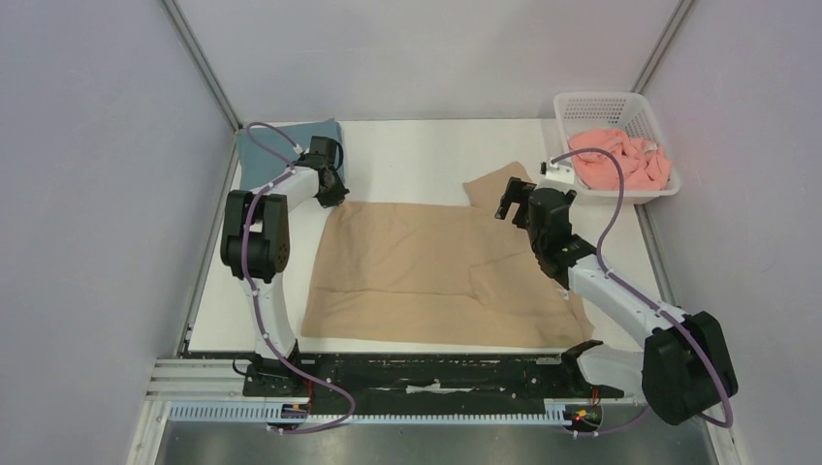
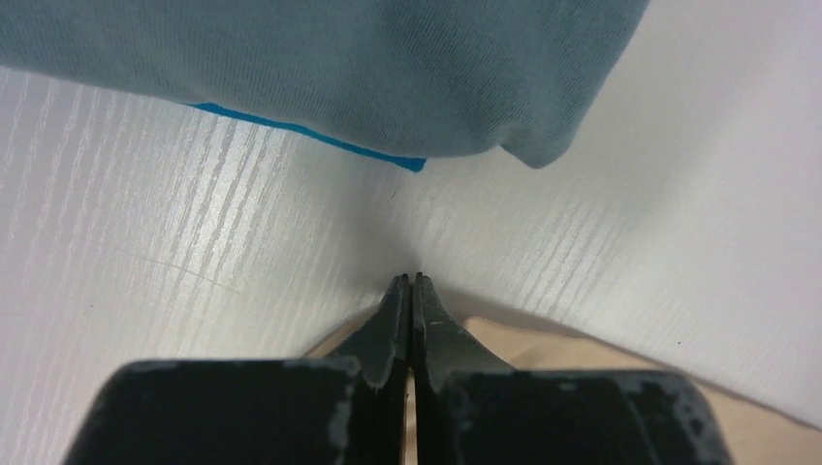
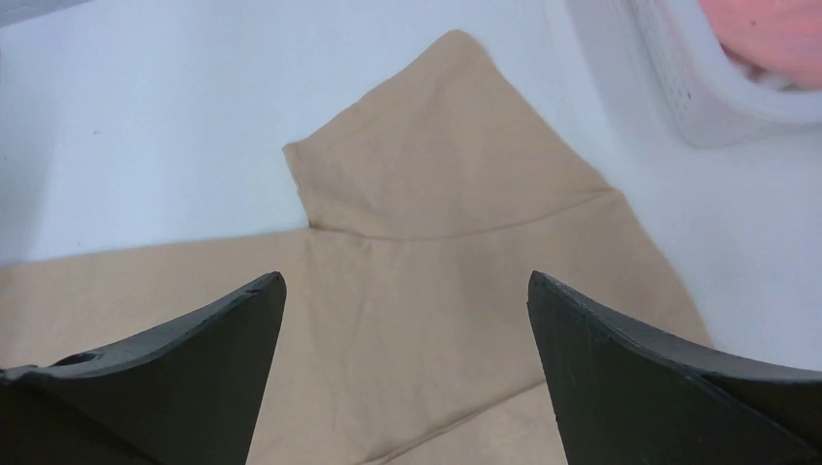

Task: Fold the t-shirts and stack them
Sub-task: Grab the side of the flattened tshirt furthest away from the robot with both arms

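Observation:
The tan t-shirt (image 1: 417, 271) lies spread flat in the middle of the table, one sleeve pointing to the far right. My left gripper (image 1: 334, 194) is at its far left corner, shut, with tan cloth (image 2: 582, 354) rising to the fingers on both sides (image 2: 412, 281). My right gripper (image 1: 511, 201) hangs open over the far right sleeve (image 3: 436, 194), its jaws wide apart and empty (image 3: 402, 281). The slate-blue t-shirt (image 1: 315, 131) lies folded at the back left, with a sliver of the bright blue t-shirt (image 2: 291, 126) under it (image 2: 388, 68). The salmon-pink t-shirt (image 1: 620, 160) is bunched in the basket.
The white slatted basket (image 1: 606, 100) stands at the back right corner, close to my right gripper, and its wall shows in the right wrist view (image 3: 679, 107). Grey walls enclose the table on the left, back and right. The arm bases sit on a black rail at the near edge.

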Robot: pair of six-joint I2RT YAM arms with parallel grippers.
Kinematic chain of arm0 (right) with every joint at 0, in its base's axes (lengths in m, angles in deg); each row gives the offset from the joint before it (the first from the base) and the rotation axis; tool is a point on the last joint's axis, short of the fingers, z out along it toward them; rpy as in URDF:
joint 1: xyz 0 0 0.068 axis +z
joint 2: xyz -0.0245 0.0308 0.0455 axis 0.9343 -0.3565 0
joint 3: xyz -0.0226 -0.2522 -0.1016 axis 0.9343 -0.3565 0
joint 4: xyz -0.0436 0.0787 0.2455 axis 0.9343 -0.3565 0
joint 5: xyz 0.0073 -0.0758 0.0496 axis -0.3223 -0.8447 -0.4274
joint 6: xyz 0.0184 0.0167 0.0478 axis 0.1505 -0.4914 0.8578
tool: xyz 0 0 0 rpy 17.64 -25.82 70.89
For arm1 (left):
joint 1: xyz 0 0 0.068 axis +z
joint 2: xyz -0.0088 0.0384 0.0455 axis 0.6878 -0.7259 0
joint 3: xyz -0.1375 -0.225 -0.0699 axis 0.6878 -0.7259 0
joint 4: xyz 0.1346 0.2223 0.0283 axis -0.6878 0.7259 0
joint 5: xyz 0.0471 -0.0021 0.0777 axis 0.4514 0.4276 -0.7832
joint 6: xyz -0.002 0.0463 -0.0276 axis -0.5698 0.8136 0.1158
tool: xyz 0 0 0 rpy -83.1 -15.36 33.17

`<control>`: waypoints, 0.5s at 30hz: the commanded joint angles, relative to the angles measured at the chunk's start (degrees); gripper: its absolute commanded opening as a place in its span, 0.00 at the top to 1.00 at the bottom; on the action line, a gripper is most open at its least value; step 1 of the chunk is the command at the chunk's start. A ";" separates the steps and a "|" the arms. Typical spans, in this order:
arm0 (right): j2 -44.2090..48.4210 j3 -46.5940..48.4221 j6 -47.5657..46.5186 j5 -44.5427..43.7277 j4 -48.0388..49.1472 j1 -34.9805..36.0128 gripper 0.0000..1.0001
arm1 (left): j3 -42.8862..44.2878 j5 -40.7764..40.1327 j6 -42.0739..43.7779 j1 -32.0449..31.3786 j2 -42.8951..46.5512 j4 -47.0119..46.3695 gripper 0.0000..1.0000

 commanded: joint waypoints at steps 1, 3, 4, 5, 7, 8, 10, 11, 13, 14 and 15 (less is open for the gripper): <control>-5.92 7.78 -7.38 4.70 3.37 -1.81 0.02 | -0.65 -1.71 2.95 -0.14 -1.13 6.18 0.98; -10.29 11.49 -10.36 4.77 2.69 -2.27 0.02 | -1.11 -2.28 3.00 -0.14 0.48 6.00 0.98; -12.44 13.56 -11.79 4.68 2.53 -2.56 0.02 | -1.52 -2.34 3.21 -0.14 1.52 5.76 0.98; -15.02 15.36 -13.16 4.36 2.49 -2.86 0.02 | -1.96 -2.34 3.20 -0.22 2.52 5.42 0.98; -20.51 19.45 -14.28 2.54 2.33 -3.83 0.02 | -3.18 -2.08 3.22 -0.23 4.53 4.60 0.98; -23.70 22.20 -13.52 1.55 1.81 -4.74 0.02 | -3.80 -2.31 3.13 -0.23 5.51 4.26 0.98; -29.75 27.46 -11.18 0.10 0.35 -5.86 0.02 | -4.03 -3.48 2.58 -0.23 6.38 4.60 0.98; -32.86 30.48 -11.16 0.78 0.14 -6.26 0.02 | -3.70 -3.92 2.62 -0.23 6.53 5.33 0.98; -38.86 36.31 -11.59 1.22 -0.40 -6.59 0.02 | -3.16 -3.72 2.63 -0.23 6.55 6.28 0.98; -42.41 39.44 -12.10 1.00 -0.60 -6.72 0.02 | -3.23 -3.13 2.61 -0.19 6.69 6.24 0.98; -45.38 42.35 -12.13 0.41 -0.99 -6.84 0.02 | -3.25 -2.73 2.34 -0.33 6.69 6.15 0.98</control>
